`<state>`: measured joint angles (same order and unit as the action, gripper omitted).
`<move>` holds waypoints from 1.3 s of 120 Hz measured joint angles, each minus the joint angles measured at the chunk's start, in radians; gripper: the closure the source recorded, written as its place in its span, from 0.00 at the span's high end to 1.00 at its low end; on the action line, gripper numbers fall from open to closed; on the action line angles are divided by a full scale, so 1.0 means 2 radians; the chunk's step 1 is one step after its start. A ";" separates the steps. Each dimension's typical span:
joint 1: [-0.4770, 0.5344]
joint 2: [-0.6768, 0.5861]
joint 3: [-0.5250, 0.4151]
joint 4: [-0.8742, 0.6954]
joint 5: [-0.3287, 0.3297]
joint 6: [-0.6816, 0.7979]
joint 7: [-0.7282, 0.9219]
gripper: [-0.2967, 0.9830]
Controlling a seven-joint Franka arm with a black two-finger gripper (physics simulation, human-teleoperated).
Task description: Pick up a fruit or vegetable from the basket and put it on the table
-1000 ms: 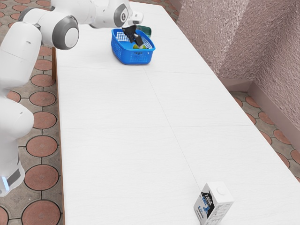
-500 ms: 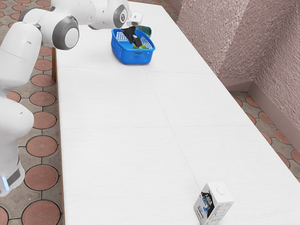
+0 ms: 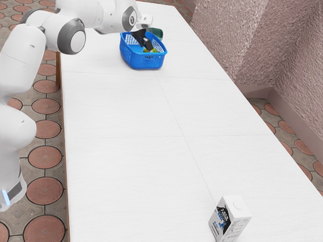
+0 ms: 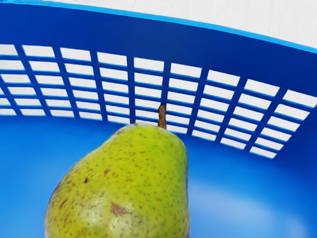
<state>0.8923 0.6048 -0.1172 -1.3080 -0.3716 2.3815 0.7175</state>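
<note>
From my side, the white table (image 3: 126,111) runs widest, with the blue plastic basket (image 3: 144,62) near its far end and its latticed wall standing around my target. A white carton (image 3: 239,216) with black-and-blue print, too small to read, sits well apart, nearest the camera. My tool (image 3: 148,45) reaches down into the basket; its opening and grip I can't tell. A dark green object (image 3: 158,33) lies just behind the basket. The speckled green pear (image 4: 129,183) is inside, under my hand, stem toward the lattice.

Speckled green pear (image 4: 124,183), brown stem (image 4: 162,117), in blue basket (image 3: 144,63) on table (image 3: 121,106).
</note>
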 joint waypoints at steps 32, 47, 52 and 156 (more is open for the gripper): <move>-0.001 0.019 -0.007 0.018 -0.003 0.014 0.003 0.76; 0.001 0.026 -0.008 0.019 -0.003 0.017 0.004 0.76; 0.002 0.029 -0.008 0.019 -0.003 0.018 0.005 0.76; -0.002 0.043 -0.002 0.019 -0.019 0.053 0.006 0.49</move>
<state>0.8888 0.6910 -0.1218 -1.2704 -0.4088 2.4865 0.7294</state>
